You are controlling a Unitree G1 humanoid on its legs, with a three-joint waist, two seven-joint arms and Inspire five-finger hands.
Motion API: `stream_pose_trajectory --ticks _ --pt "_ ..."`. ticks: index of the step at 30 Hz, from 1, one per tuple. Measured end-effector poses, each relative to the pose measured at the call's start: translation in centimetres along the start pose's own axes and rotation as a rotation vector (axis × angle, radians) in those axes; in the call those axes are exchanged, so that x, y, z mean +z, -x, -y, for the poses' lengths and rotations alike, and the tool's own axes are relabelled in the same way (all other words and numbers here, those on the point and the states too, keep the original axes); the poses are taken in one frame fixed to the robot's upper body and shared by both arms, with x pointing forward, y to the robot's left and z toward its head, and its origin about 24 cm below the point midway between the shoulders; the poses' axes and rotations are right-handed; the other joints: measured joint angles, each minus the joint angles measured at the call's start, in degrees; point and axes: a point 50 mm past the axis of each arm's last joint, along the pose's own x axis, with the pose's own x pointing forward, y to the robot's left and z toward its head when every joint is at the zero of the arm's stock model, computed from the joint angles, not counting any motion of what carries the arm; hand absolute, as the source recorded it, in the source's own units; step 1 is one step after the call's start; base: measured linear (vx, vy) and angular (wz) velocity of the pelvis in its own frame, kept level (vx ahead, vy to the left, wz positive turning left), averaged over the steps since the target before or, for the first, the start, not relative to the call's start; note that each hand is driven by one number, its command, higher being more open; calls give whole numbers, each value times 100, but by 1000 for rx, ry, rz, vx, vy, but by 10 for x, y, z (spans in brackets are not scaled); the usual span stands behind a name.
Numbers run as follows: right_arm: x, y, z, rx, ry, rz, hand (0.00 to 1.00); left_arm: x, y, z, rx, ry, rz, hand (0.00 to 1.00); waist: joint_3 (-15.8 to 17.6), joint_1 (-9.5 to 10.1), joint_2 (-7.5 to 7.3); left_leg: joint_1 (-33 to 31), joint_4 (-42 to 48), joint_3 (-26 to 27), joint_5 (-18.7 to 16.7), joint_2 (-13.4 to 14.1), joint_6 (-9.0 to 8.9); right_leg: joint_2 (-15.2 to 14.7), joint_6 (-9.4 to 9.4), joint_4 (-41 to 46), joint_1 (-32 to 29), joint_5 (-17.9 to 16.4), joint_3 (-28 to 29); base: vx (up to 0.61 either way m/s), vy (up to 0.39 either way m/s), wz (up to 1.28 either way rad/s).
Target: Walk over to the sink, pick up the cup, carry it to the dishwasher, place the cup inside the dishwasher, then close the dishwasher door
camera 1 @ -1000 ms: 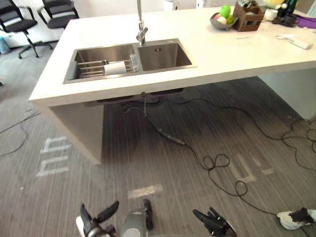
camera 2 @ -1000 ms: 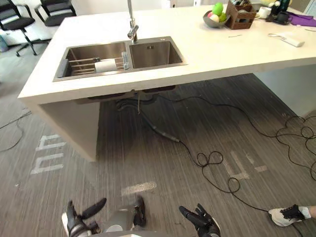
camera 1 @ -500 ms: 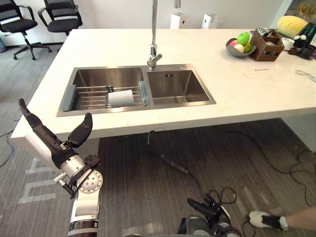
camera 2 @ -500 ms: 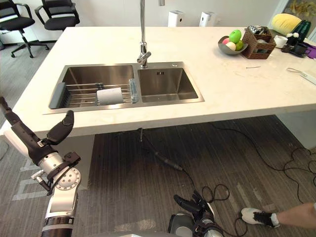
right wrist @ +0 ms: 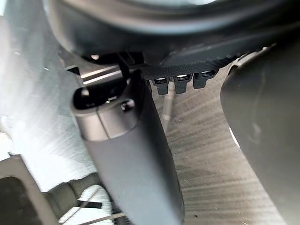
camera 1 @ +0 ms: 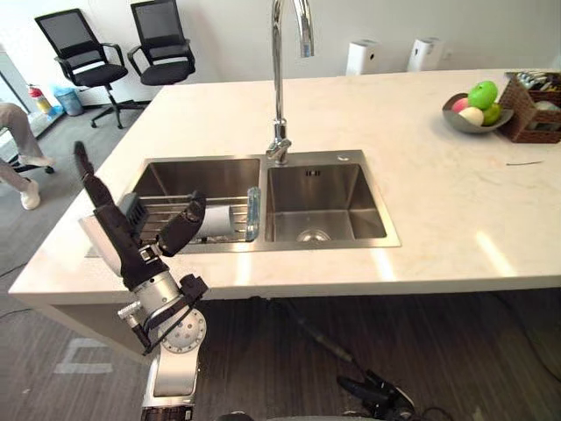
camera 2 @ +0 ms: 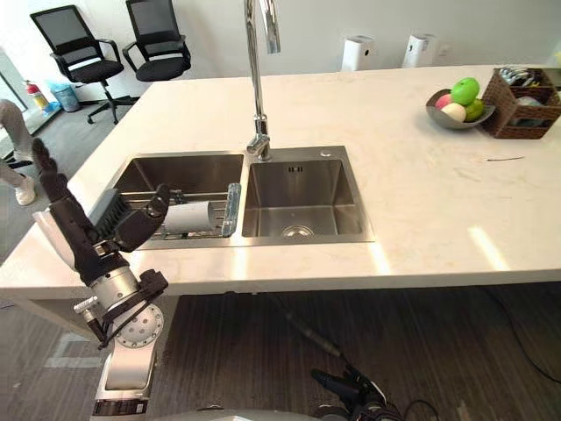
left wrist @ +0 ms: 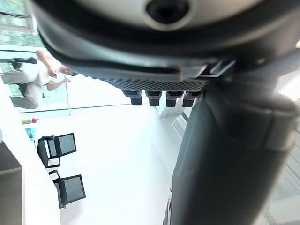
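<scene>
Cup (camera 2: 188, 217) in sink (camera 2: 307, 186), left hand (camera 2: 86, 239) raised (empty)

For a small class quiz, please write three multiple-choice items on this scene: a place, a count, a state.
1. Where is the cup?
A) beside the fruit bowl
B) on its side on the wire rack in the left basin of the sink
C) on the floor
2. How many black office chairs stand beyond the counter?
A) one
B) two
C) four
3. The left hand is:
A) open, fingers straight, empty
B) curled round the cup
C) gripping the tap
Key: 1B, it lies on the rack; 2B, two stand side by side; 3A, straight fingers hold nothing.
</scene>
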Motion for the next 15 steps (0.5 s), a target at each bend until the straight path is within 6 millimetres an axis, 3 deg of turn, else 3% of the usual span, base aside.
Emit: stream_pose_trajectory --ticks 1,2,3,5,10,13,15 --pt "0 0 2 -3 0 -3 100 1 -1 2 -12 -7 10 100 -22 1 44 -27 -307 -44 294 -10 -4 -6 29 -27 0 8 -3 207 175 7" --pt "2 1 6 -12 -5 -4 100 1 -4 5 -39 -32 33 100 -50 0 143 -79 -607 -175 1059 -1 25 17 145 -82 53 -2 4 191 220 -8" --pt "0 2 11 -21 -11 -14 100 -4 -5 7 -82 -78 44 100 -99 -11 233 -37 -608 -277 1466 55 -16 81 256 -110 133 -39 68 193 229 -8" --pt "-1 1 9 -16 -20 -15 100 -12 -10 7 -146 -159 56 100 -154 -49 138 57 -744 -259 1410 -86 12 -68 305 -121 118 -44 135 115 199 -11" --pt "0 1 11 -25 -24 -12 100 -32 -23 -1 -301 -359 65 100 -164 -39 161 404 -931 -92 1364 -349 47 -305 562 -164 198 10 409 -3 116 -24" --pt "0 2 12 -30 -30 -10 100 -31 -38 11 -485 -411 122 100 -199 -68 185 490 -1076 -56 1314 -449 39 -411 618 205 11 -235 503 -87 64 -8" --pt "-1 4 17 -44 -53 2 100 -24 -45 22 -630 -445 186 100 -186 -166 100 488 -1122 -143 1287 -695 81 -696 652 636 -205 -424 524 -29 97 6"
